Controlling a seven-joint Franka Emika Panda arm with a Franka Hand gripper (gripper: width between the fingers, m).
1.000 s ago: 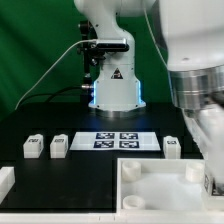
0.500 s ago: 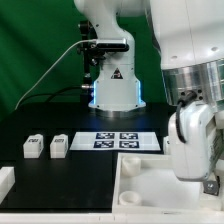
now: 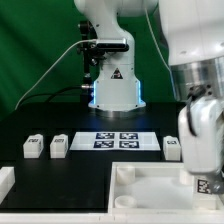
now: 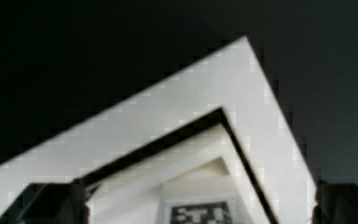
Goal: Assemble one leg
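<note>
White blocky legs [image 3: 33, 147] sit on my matte black table [image 3: 90, 175]; gripper [image 3: 203, 150] hovers over the rimmed tray [image 3: 150, 185], fingers mostly open.

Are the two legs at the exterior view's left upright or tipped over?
Tipped over, it seems: both legs lie on the black table, side by side and apart, each blank end toward the camera.

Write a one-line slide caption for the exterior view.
Panda arm lowered over the white tray-like piece; four legs and the marker board wait on the black table.
</note>
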